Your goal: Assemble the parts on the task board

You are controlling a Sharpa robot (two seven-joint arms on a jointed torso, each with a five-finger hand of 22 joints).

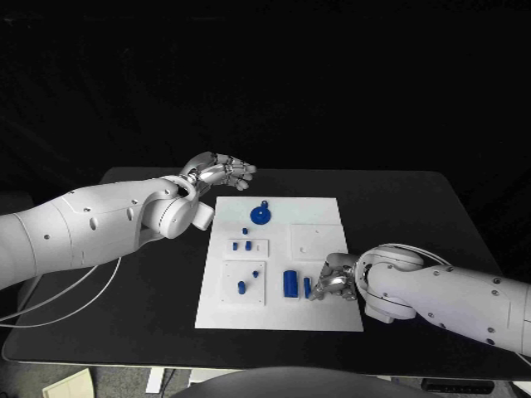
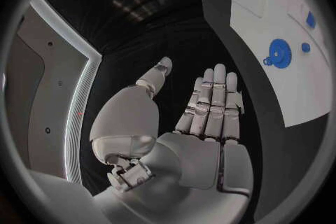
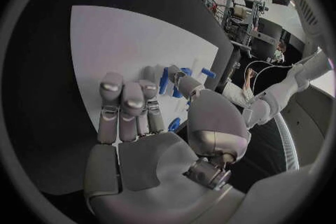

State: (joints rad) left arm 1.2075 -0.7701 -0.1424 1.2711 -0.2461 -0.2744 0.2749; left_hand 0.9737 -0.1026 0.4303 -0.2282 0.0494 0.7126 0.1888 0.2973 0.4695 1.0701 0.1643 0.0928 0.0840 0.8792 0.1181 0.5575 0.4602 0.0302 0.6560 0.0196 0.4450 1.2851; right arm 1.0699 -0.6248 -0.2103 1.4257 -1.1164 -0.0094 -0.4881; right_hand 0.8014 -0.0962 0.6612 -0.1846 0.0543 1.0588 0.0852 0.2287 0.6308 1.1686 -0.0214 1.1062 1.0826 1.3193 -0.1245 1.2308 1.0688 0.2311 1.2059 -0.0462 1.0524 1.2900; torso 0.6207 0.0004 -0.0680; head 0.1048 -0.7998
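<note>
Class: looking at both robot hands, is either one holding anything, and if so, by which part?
Left hand: nothing held, fingers extended. Right hand: over the task board by the blue parts; a hold cannot be told.

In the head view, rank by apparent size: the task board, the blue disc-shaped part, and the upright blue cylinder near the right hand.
1. Task board, by far the largest.
2. Blue disc-shaped part.
3. Blue cylinder beside the right hand: narrower than the disc though similar in length, so these two are close.

The right hand [image 3: 150, 129] is hovering over the white task board [image 3: 126, 39], fingers curling loosely with nothing between them. Several small blue parts [image 3: 164, 80] are lying on the board just beyond its fingertips.
</note>
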